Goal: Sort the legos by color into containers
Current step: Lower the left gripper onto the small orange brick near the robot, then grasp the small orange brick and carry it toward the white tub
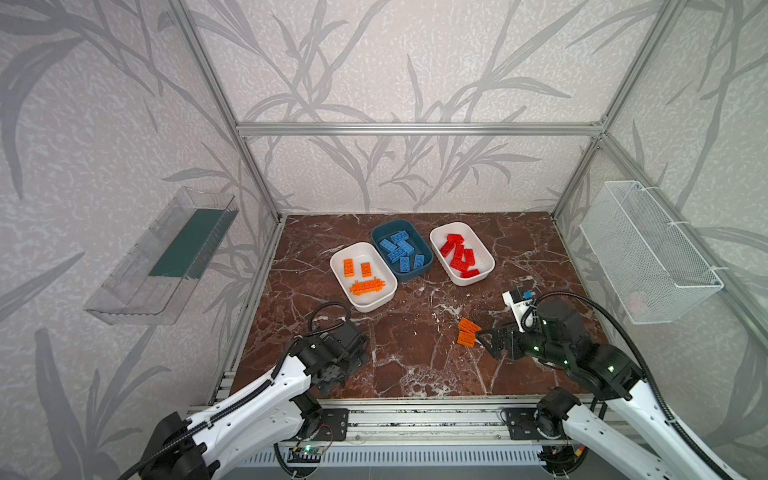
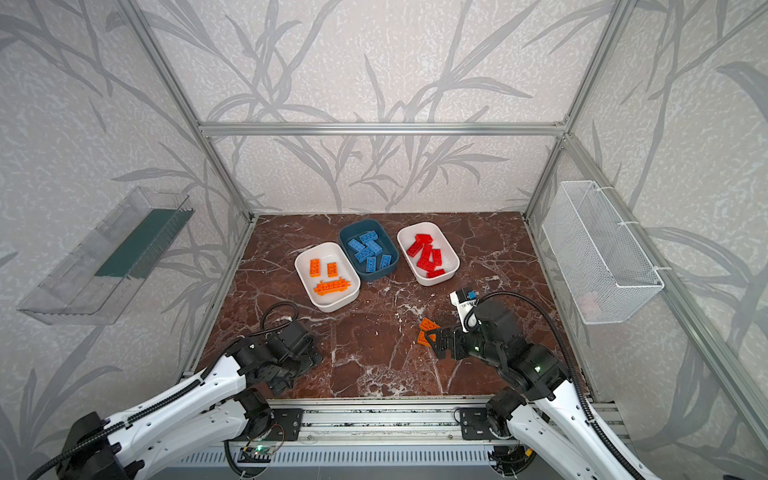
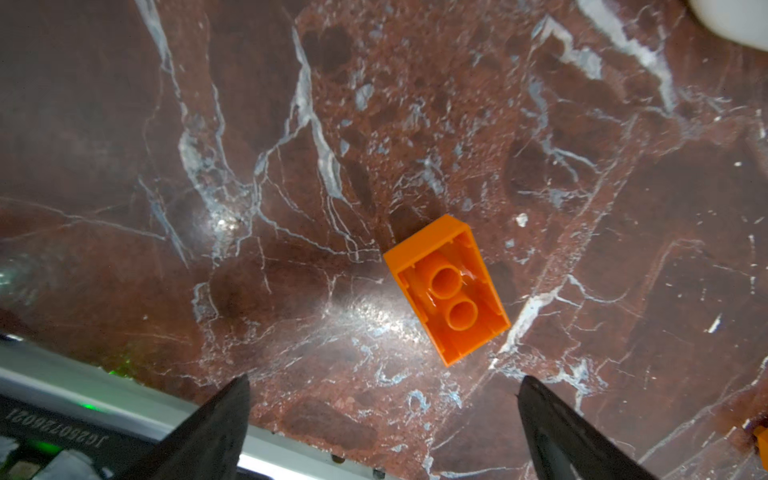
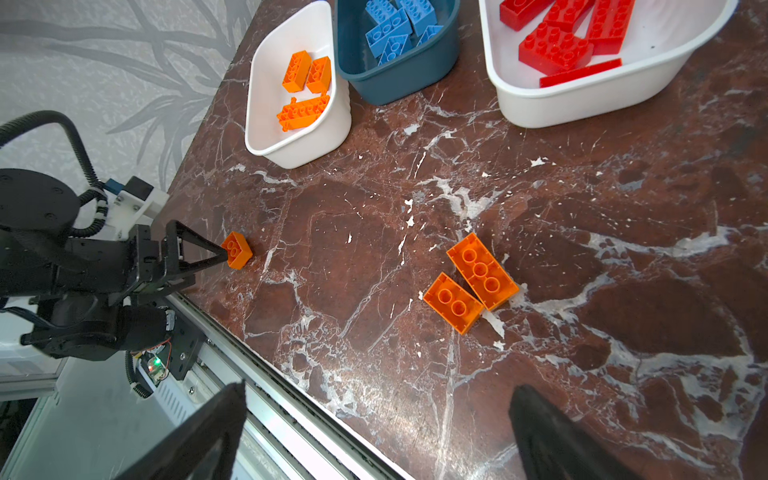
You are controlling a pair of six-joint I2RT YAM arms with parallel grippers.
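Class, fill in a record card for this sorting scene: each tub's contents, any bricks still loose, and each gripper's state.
left white tub: orange bricks only
teal tub: blue bricks only
right white tub: red bricks only
loose on table: three more, all orange
orange pair: close together, before right gripper
single orange brick: hollow side up, before left gripper
left gripper: open, empty
right gripper: open, empty

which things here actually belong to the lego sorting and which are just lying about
Belongs to the job: longer loose orange lego, shorter loose orange lego, lone orange lego; orange-filled white tub, teal tub, red-filled white tub, and the sorted legos inside them.
Just lying about: clear wall tray, wire mesh basket.
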